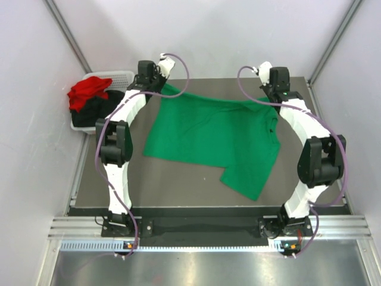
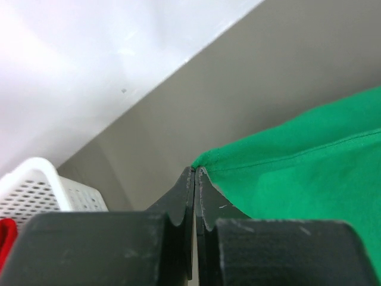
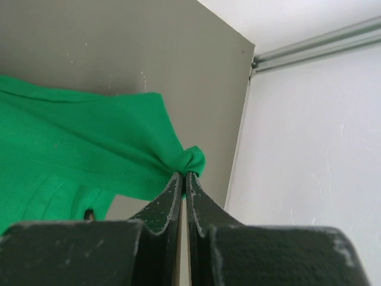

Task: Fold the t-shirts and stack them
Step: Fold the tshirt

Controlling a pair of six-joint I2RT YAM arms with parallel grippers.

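On the tabletop (image 1: 178, 185), far half: green t-shirt (image 1: 208, 137), one, far edge held up off the table by both grippers, the rest hanging down to the tabletop, creased along its right side. From above I lose its two far corners under the arms. Left gripper (image 2: 195, 173): jaws pressed together, nipping the shirt's far-left corner at the very tips. Right gripper (image 3: 183, 176): jaws pressed together on a small bunch of the far-right edge. At the far-left corner: white basket (image 1: 116, 75), partly behind the left arm. In it, red t-shirt (image 1: 88, 92), heaped over the rim, and black t-shirt (image 1: 98, 113) beneath, mostly buried, outline I cannot make out
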